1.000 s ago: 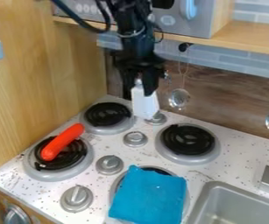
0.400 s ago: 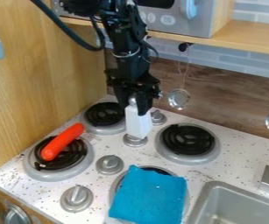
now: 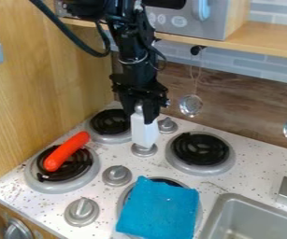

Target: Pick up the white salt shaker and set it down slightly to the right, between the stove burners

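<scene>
So the gripper [image 3: 139, 108] has the white bottle [image 3: 144, 133] pinched, roughly upright near the far-middle knob [image 3: 144, 150], mid-carry imo, and the next move probably needs a firm hold and knob clearance

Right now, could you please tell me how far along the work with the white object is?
Grasping looks done: the end effector has the white object between its fingers. In hand is the hold itself, by a stove knob. Letting go appears left, judging by the fingers closed on it.
</scene>
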Available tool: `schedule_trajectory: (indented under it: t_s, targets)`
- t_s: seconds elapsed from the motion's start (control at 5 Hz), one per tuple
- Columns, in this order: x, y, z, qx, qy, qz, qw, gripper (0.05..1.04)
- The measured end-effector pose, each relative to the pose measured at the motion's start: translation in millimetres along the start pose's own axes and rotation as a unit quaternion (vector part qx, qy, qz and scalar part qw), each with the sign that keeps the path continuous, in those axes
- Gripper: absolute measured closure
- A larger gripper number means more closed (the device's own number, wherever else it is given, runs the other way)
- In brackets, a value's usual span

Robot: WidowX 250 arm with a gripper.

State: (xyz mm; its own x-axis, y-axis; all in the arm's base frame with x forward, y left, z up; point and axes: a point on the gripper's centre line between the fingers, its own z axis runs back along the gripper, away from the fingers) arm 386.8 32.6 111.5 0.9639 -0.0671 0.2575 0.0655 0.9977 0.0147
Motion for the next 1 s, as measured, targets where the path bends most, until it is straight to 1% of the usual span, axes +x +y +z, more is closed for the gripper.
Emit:
schedule_trajectory:
  t_s: [0.2, 0.4, 0.6, 0.8, 1.0]
  targets:
    - [-3.6, 0.4, -14.9, -0.003, 0.017, 0.001, 0.9998, 0.484]
    - [-4.5, 2.0, -16.7, 0.002, 0.019, -0.001, 0.9998, 0.484]
    - [-10.2, 3.1, -23.7, 0.003, 0.029, -0.004, 0.9996, 0.484]
    - [-14.6, 12.1, -27.6, 0.009, 0.030, 0.002, 0.9995, 0.484]
    - [-15.7, 13.9, -37.8, 0.012, 0.032, 0.000, 0.9994, 0.484]
